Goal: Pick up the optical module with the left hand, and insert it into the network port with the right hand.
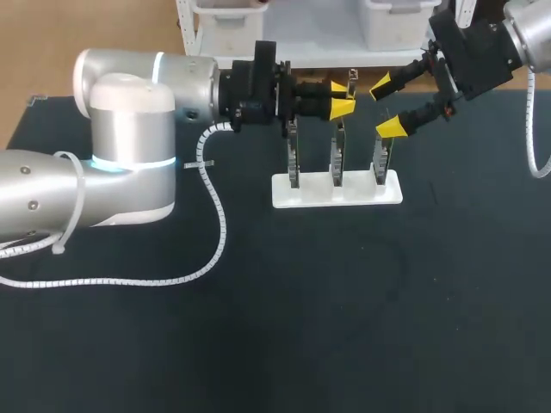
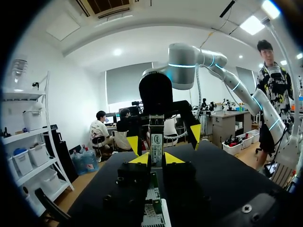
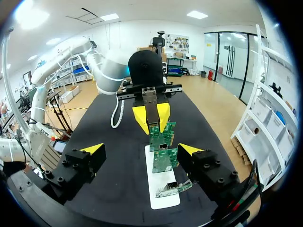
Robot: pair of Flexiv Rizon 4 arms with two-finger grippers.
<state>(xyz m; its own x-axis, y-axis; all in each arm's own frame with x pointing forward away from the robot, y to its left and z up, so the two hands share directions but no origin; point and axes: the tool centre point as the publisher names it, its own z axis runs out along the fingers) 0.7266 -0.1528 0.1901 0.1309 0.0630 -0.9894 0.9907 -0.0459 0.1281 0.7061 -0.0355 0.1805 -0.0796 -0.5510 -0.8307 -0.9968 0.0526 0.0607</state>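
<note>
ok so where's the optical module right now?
The optical module is held in the left gripper, upper middle of the head view, above the circuit boards on the white stand, facing the open right gripper.

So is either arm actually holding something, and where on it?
Yes: the jaws of the left arm pinch the optical module by its two sides. Those of the right arm are open and empty.

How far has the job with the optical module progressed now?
Done: the left hand is shut on the optical module, held off the table near the boards on the white stand. In hand: the right hand is open close by, holding nothing. Left: passing the module to the right hand and inserting it into a network port.
</note>
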